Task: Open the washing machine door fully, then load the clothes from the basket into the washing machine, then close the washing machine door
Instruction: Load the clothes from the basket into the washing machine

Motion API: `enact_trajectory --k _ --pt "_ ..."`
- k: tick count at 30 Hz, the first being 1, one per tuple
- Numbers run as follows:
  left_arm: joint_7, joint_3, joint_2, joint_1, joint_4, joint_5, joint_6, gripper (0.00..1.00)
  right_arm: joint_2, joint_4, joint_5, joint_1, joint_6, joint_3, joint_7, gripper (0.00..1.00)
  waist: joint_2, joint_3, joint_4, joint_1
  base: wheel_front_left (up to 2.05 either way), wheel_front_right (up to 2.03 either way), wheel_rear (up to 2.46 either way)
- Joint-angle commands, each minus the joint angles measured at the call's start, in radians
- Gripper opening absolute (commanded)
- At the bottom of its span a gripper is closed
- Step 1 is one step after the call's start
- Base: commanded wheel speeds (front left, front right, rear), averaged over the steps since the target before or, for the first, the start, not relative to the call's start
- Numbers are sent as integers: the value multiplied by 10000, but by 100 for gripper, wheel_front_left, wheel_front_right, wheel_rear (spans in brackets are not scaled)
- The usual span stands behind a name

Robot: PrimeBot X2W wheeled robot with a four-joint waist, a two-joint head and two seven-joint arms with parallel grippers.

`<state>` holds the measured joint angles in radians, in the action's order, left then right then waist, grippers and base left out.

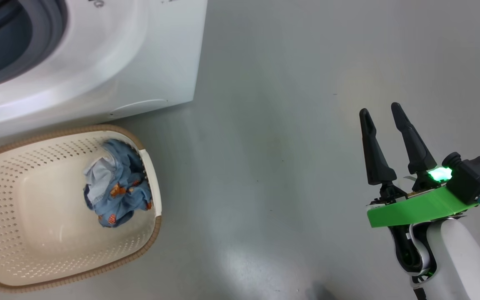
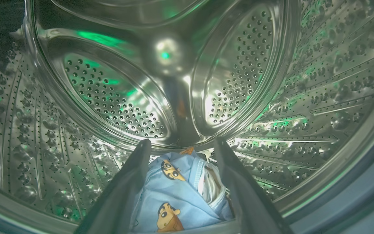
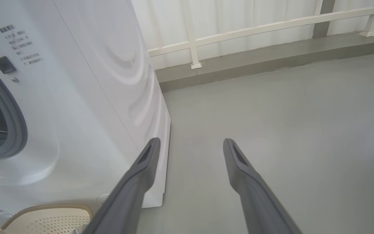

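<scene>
Left claw [image 2: 182,144] spread over a bundle [image 2: 174,195] in the drum [image 2: 109,97], right claw [image 1: 381,108] spread; clothes [image 1: 117,187] at the basket's [image 1: 36,208] 3 o'clock look limp and light, so pinch the top fold.

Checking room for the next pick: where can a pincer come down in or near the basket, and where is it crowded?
Basket: left and middle floor bare, bordered by perforated walls; crowded at the right wall by one clothes bundle. Floor between basket, washing machine and right pincer: bare. Drum: second bundle sits between the fingers of the left pincer.
</scene>
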<state>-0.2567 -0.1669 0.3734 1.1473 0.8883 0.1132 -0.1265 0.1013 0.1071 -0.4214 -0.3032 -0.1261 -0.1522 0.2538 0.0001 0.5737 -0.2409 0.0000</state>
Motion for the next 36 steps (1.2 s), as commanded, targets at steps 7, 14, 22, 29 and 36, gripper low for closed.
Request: enact_trajectory --k 7,14,22,29,36 --pt "-51 -423 57 -1075 -829 239 4 100 315 -185 132 236 -46 -35 80 100 -1 -435 208 0 0 0 0" --pt "-51 -538 -280 -2097 -1541 436 -33 100 491 -105 135 325 -46 -47 80 100 -1 -924 439 0 0 0 0" --pt "-51 -480 -657 -3547 -2271 938 -40 100 777 113 93 564 -46 -111 80 100 -1 -1783 696 0 0 0 0" --pt "-51 -450 -826 -4586 -2627 1148 -41 100 1027 286 44 857 -46 -182 80 100 -1 -2526 851 0 0 0 0" --pt "-51 -347 -1065 -5744 -2873 1082 -41 100 1322 368 -34 1356 -46 -92 80 100 -1 -3307 1196 0 0 0 0"
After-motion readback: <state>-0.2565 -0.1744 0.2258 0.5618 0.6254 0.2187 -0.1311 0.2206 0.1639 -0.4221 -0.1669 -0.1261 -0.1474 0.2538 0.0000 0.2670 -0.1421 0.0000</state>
